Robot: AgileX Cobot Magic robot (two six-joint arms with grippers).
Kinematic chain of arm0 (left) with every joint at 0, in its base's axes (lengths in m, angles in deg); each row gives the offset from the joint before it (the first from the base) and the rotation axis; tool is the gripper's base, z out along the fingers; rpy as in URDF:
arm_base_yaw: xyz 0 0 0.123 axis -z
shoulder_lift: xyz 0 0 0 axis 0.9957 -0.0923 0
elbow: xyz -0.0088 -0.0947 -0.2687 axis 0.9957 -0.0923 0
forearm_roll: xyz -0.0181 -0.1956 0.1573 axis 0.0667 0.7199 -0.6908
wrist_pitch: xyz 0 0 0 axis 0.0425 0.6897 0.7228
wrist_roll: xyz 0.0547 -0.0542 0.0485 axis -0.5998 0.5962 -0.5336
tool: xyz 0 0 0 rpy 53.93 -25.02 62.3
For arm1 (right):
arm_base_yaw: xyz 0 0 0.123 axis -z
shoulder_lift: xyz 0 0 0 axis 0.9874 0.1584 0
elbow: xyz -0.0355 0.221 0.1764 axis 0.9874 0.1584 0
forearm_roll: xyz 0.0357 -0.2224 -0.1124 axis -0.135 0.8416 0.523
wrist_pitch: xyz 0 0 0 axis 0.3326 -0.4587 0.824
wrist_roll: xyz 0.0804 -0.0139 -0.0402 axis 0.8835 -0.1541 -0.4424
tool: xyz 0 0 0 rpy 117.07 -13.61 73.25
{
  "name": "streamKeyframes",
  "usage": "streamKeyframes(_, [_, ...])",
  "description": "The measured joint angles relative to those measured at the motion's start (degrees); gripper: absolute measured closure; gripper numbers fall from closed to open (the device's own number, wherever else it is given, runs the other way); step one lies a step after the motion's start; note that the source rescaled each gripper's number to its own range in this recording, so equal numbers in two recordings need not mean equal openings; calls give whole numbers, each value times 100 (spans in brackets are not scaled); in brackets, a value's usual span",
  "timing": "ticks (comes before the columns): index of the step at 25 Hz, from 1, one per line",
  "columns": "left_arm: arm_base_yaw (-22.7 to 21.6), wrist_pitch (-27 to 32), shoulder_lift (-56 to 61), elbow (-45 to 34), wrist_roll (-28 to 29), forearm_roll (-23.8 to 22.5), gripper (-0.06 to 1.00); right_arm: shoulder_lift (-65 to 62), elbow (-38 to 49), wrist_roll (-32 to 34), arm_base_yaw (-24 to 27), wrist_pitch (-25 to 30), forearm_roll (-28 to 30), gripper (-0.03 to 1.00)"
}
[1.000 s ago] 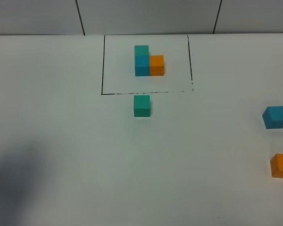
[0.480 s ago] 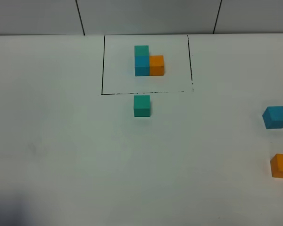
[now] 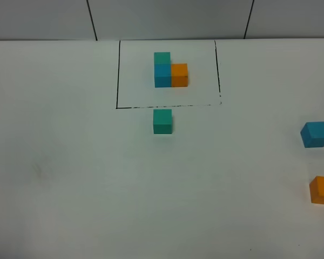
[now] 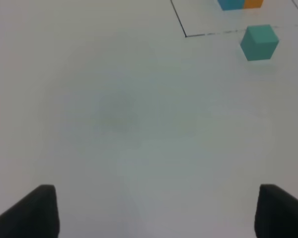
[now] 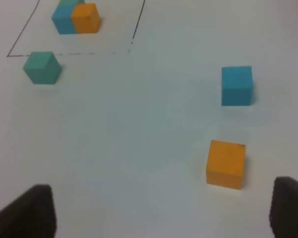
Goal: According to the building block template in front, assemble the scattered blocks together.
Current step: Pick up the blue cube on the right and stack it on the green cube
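Exterior high view showing the building block template (image 3: 170, 71) sitting at the far middle of the tabletop (image 3: 70, 172), framed by a thin black-lined rectangle (image 3: 117, 75). Showing its teal-green cube farthest back, its blue cube touching that one in front, and its orange cube touching the blue on the right, making an L.

Lying just outside the near line of the rectangle: the loose teal-green cube (image 3: 162, 121), lining up with the template's teal and blue column and touching nothing. Resting well apart from it at the right edge: the loose sky-blue cube (image 3: 315, 134), turned slightly askew. Sitting nearer the camera than the blue one and partly cut off by the picture's edge: the loose orange cube (image 3: 323, 190), near the blue but not touching it.

Left wrist view catching the left fingers (image 4: 37, 210) standing spread wide, holding nothing, hanging over bare tabletop well short of the loose teal-green cube and the rectangle's corner ahead.

Right wrist view catching the right fingers (image 5: 32, 210) likewise spread wide and gripping nothing, with the loose orange cube lying nearest ahead, the loose sky-blue cube beyond it, and the loose teal-green cube and template farther off.
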Motion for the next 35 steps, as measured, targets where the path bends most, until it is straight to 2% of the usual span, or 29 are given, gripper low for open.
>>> streamKeyframes(11, [0, -6, 39, -5, 5, 14, 12, 0, 0, 0, 0, 0, -2, 23])
streamKeyframes(18, [-368, -6, 39, -5, 118, 22, 12, 0, 0, 0, 0, 0, -2, 23])
streamKeyframes(35, [-368, -6, 39, -5, 146, 29, 12, 0, 0, 0, 0, 0, -2, 23])
